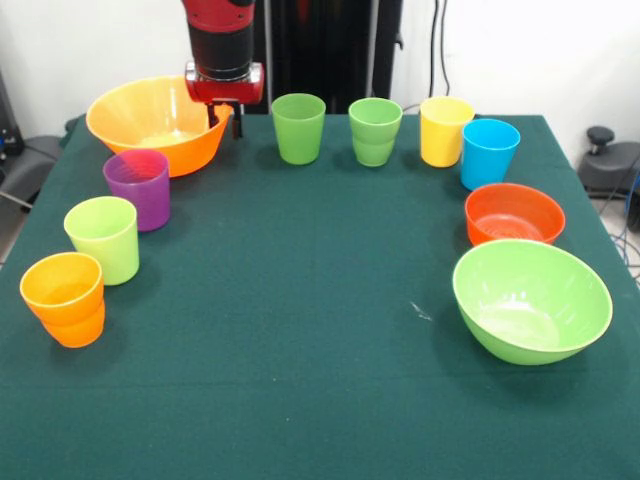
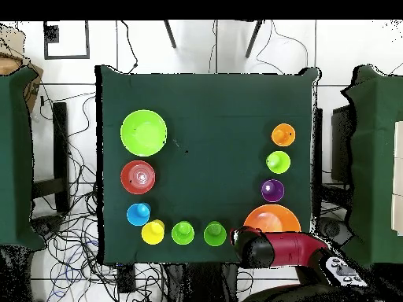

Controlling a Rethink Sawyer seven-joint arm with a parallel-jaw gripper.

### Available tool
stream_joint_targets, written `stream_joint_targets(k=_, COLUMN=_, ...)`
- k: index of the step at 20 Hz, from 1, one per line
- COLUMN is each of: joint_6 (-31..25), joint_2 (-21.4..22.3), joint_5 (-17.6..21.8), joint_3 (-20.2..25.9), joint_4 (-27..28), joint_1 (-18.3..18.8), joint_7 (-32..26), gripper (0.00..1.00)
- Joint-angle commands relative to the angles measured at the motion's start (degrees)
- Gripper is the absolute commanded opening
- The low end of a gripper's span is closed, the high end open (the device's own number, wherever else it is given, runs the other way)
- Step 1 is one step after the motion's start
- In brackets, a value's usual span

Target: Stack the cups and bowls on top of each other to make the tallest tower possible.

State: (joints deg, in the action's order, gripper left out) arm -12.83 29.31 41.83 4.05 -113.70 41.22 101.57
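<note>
The large orange bowl [image 1: 150, 125] stands at the far left, at the bottom right in the overhead view [image 2: 271, 218]. My gripper [image 1: 226, 122] is open and low, its fingers either side of that bowl's right rim; from above it shows beside the bowl [image 2: 240, 236]. Upright cups stand apart in an arc: orange [image 1: 65, 298], lime [image 1: 103, 238], purple [image 1: 139, 188], darker green [image 1: 298, 127], green [image 1: 375, 131], yellow [image 1: 445, 130], blue [image 1: 489, 152]. The red-orange bowl [image 1: 513, 215] and the lime-green bowl [image 1: 530, 300] sit at the right. Nothing is held.
The dark green tablecloth [image 1: 300, 330] covers the whole table. The cups and bowls ring its open middle. The near edge is at the bottom of the front view. Cables and chair legs lie on the floor around the table [image 2: 71, 236].
</note>
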Motion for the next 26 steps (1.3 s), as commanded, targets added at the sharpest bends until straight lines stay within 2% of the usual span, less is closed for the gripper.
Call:
stream_joint_targets(k=1, joint_6=-2.39, joint_2=-1.57, joint_5=3.66, joint_3=6.99, joint_4=4.08, joint_1=-0.64, joint_7=-4.35, gripper=0.0)
stream_joint_targets(k=16, joint_6=-5.28, joint_2=0.71, joint_5=1.96, joint_3=7.75, joint_4=3.53, joint_1=-1.42, joint_7=-4.52, gripper=0.0)
stream_joint_targets(k=26, joint_6=-8.25, joint_2=5.33, joint_5=0.08, joint_3=8.42, joint_4=1.25, joint_1=-2.76, joint_7=-4.22, gripper=0.0)
